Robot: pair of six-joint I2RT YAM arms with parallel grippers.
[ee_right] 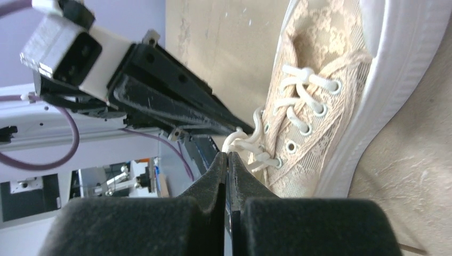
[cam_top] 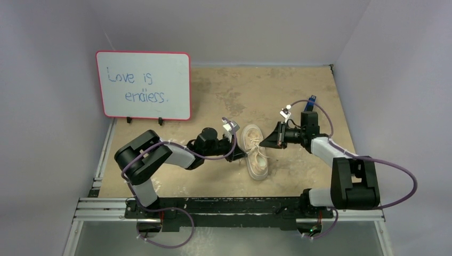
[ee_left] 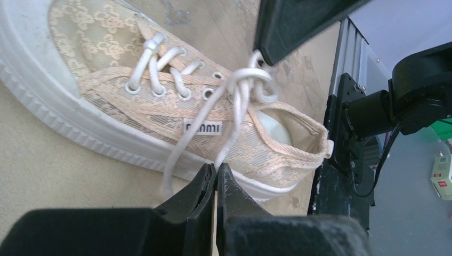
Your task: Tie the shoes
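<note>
The shoe (cam_top: pixel 257 153), a pale pink-beige lace sneaker with white laces, lies on the table between my two grippers. In the left wrist view the shoe (ee_left: pixel 133 106) has a loose knot (ee_left: pixel 248 80) near its top eyelets. One lace strand (ee_left: pixel 234 128) runs down from the knot into my left gripper (ee_left: pixel 217 166), which is shut on it. My right gripper (ee_right: pixel 228 154) is shut on a lace (ee_right: pixel 241 143) at the knot on the shoe (ee_right: pixel 320 80). In the top view the left gripper (cam_top: pixel 244 155) and right gripper (cam_top: pixel 265 142) flank the shoe's opening.
A whiteboard (cam_top: pixel 143 85) with blue writing stands at the back left. The table's black front rail (cam_top: pixel 229 205) carries both arm bases. A second lace end (ee_left: pixel 169 160) hangs loose over the sole. The left arm's body (ee_right: pixel 176 101) crosses the right wrist view.
</note>
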